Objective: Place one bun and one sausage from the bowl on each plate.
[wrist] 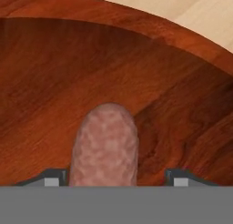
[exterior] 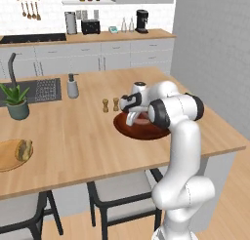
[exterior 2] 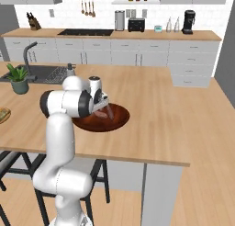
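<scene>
Down inside the bowl (wrist: 182,50), gripper (wrist: 113,180) straddling a sausage (wrist: 105,145) lying on the bowl's floor, jaws set wide to either side, not yet pinching it. Best closed squarely across the sausage's middle, then lifted straight up past the bowl's rim before swinging away. Salt and pepper shakers (exterior: 110,104) just beyond the bowl; open counter (exterior 2: 174,115) to the bowl's right; plate (exterior: 6,158) with a bun (exterior: 24,149) far to the bowl's left
</scene>
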Controlling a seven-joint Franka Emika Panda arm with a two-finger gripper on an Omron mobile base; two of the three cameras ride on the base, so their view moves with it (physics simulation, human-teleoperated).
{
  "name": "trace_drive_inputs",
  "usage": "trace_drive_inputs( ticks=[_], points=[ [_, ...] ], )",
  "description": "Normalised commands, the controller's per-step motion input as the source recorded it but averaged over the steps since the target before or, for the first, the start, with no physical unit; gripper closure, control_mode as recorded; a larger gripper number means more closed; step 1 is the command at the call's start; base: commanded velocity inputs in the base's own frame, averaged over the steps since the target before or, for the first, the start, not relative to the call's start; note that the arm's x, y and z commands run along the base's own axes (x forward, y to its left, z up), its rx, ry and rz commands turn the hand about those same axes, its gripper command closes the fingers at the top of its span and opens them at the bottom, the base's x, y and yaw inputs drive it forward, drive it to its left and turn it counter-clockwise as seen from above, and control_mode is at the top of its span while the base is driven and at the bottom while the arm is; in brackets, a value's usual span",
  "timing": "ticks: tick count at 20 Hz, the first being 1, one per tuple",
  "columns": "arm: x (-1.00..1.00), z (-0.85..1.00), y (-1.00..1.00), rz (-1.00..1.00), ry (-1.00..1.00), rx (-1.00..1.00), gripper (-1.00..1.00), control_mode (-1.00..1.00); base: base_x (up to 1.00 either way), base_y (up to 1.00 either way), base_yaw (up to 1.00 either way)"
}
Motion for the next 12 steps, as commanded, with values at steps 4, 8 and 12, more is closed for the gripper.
trace_drive_inputs(
  ticks=[4, 8, 12],
  points=[
    [-0.02, 0.00, 0.00, 0.00, 0.00, 0.00, 1.00, -1.00, 0.00, 0.00, 0.00],
    [-0.53, 0.52, -0.08, 0.00, -0.06, 0.00, 1.00, -1.00, 0.00, 0.00, 0.00],
    [-0.93, 0.89, -0.02, 0.00, 0.00, 0.00, 1.00, -1.00, 0.00, 0.00, 0.00]
  ],
)
